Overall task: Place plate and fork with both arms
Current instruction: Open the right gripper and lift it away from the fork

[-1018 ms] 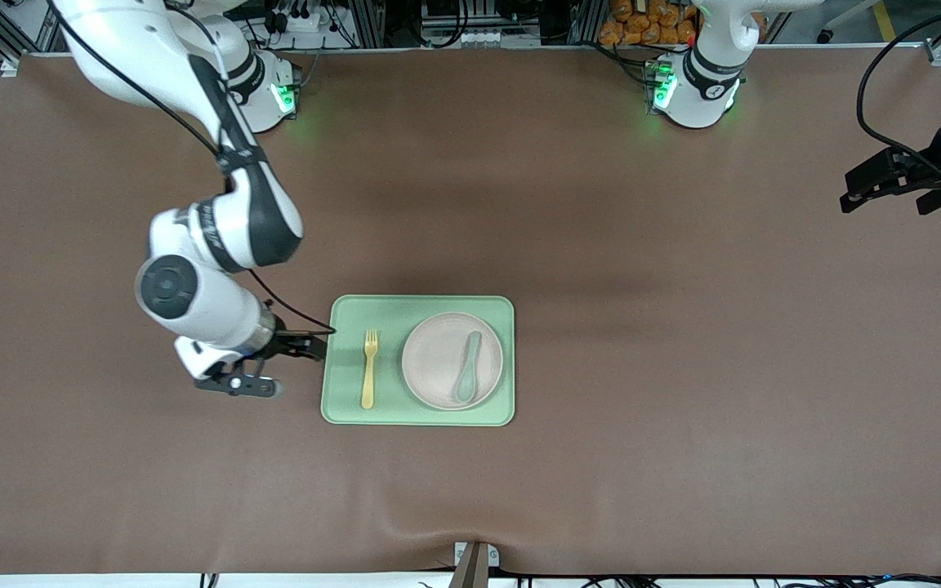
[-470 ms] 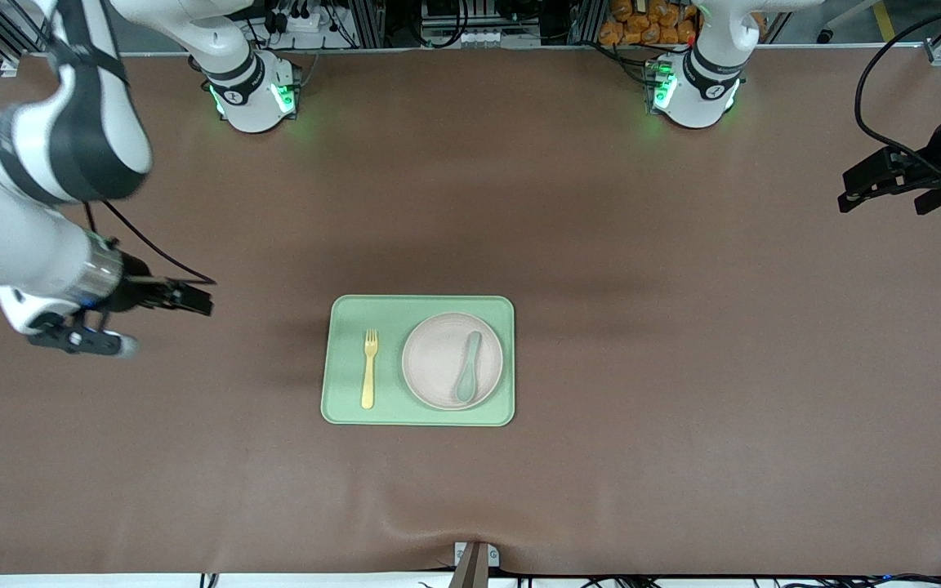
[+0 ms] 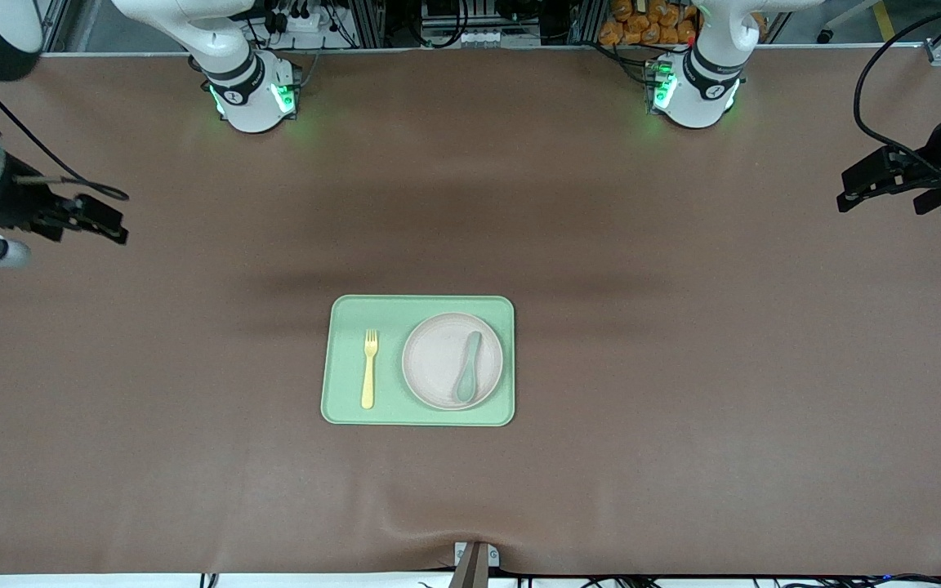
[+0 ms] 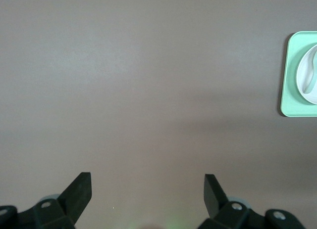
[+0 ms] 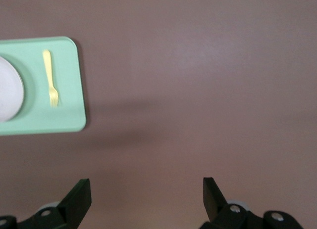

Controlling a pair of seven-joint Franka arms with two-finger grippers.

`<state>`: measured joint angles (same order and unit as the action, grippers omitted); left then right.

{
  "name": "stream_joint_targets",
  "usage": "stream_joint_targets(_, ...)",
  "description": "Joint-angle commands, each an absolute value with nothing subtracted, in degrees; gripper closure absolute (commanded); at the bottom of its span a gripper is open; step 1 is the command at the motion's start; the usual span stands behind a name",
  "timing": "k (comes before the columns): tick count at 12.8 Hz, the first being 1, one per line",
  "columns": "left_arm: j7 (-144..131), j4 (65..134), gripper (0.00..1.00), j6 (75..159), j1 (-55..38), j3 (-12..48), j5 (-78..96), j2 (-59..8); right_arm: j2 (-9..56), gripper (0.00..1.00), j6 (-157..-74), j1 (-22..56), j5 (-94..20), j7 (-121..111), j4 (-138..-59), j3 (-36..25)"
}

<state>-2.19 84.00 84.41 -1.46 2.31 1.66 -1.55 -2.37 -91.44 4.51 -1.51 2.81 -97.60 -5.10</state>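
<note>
On the brown worktop (image 3: pixel 683 367) the pale green rectangular tray (image 3: pixel 417 306) carries everything: the round off-white speckled plate (image 3: pixel 438 359) sits toward the left arm's end of it, the small pale yellow plastic fork (image 3: pixel 369 369) beside it toward the right arm's end, long axis running toward the front camera. The right gripper (image 3: pixel 103 222) and left gripper (image 3: pixel 862 189) both hang empty with fingers spread over bare worktop, well apart from the tray. By my read the right gripper lies on the fork's side, the left on the plate's.

Fork (image 3: pixel 369 369) and plate (image 3: pixel 452 361) sit side by side on the green tray (image 3: pixel 417 304) (spoon (image 3: pixel 467 367) on the plate), both tools parked over the surface (image 3: pixel 683 408) ends.
</note>
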Motion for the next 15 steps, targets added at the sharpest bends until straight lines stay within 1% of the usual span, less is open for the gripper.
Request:
stream_joint_targets(1,-2.6,83.9,0.0,83.8,-1.5,2.7,1.2,-0.8,-7.7,0.0,-88.6,0.6,-0.6,-1.9,-101.2,-4.0)
stream_joint_targets(3,-2.6,83.9,0.0,83.8,-1.5,2.7,1.2,-0.8,-9.0,0.0,-86.6,-1.4,-0.6,-5.8,-100.7,-4.0)
stream_joint_targets(4,-2.6,83.9,0.0,83.8,-1.5,2.7,1.2,-0.8,-8.9,0.0,-83.5,-2.3,-0.5,-5.9,-99.9,-4.0)
stream_joint_targets(5,-2.6,83.9,0.0,83.8,-1.6,2.7,1.2,-0.8,-8.4,0.0,-82.5,-2.1,-0.5,-5.7,-98.0,-3.9)
stream_joint_targets(7,-2.6,83.9,0.0,83.9,-1.6,2.7,1.2,-0.8,-7.1,0.0,-84.0,-1.8,-0.6,-5.0,-94.6,-3.7)
stream_joint_targets(9,-2.6,83.9,0.0,83.8,-1.5,2.7,1.2,-0.7,-3.0,0.0,-83.3,-2.5,-0.8,-5.3,-88.4,-3.8)
stream_joint_targets(10,-2.5,83.9,0.0,83.8,-1.3,2.7,1.2,-0.7,-1.5,0.0,-83.3,-2.5,-0.5,-5.3,-86.6,-3.8)
stream_joint_targets(15,-2.7,84.0,0.0,83.5,-1.2,2.7,1.2,-0.6,-1.2,0.0,-82.9,-0.7,-0.7,-5.4,-84.2,-3.5)
